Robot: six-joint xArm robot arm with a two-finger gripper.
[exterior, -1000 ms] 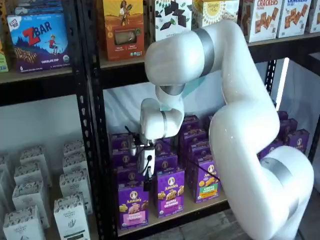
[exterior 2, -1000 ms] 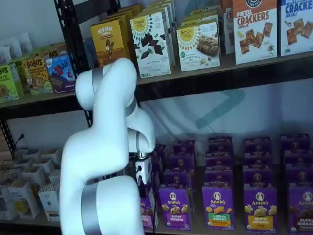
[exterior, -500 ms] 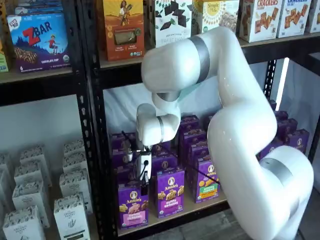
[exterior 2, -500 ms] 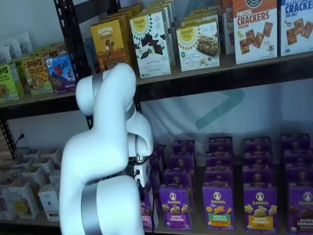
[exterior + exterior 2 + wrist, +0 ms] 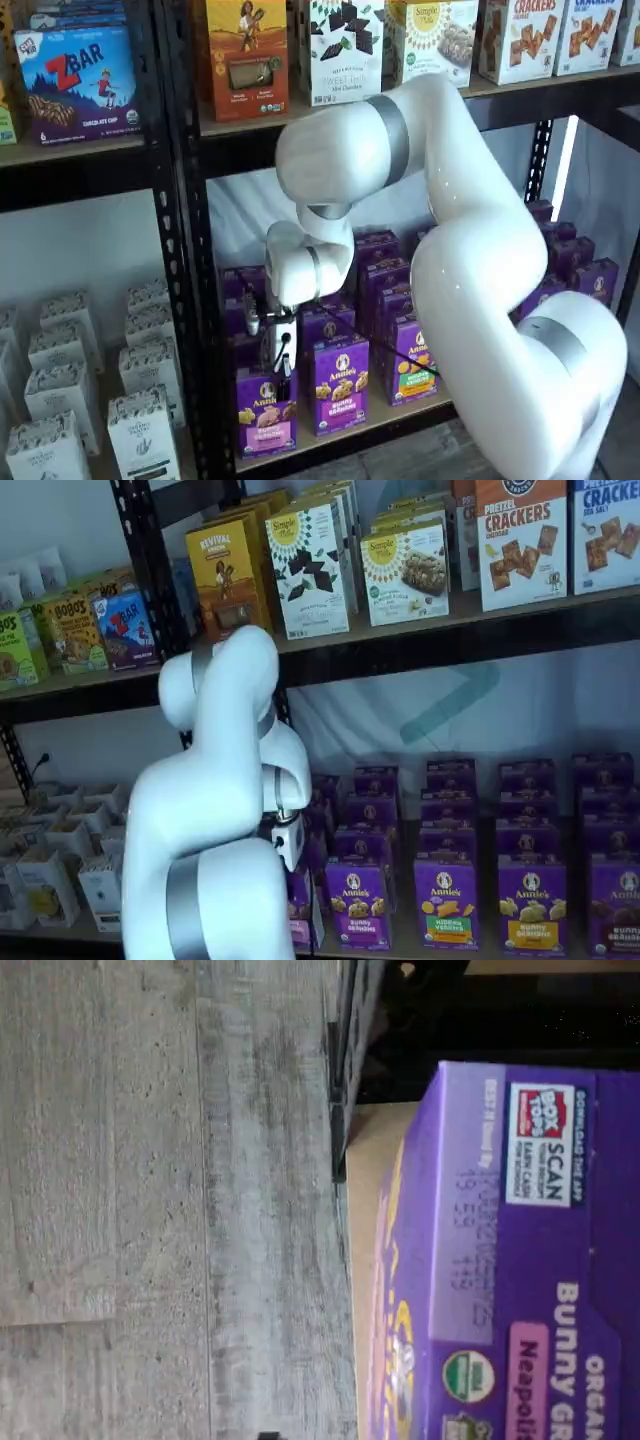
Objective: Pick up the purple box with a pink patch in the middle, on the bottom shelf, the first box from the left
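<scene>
since a moment ago the white two-finger gripper (image 5: pixel 281 385) has sunk lower, jaws spread wide and empty, just above the upright purple cardboard box (image 5: pixel 265 413) with a pink patch at the light tan bottom shelf's (image 5: pixel 395 415) front left. descending off-centre could topple it.

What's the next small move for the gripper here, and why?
Probably a short descent straight down, jaws kept open. In a shelf view the gripper hangs just above the top of the purple box at the front of the bottom shelf, and the wrist view shows that box's top close below, not yet gripped.
</scene>
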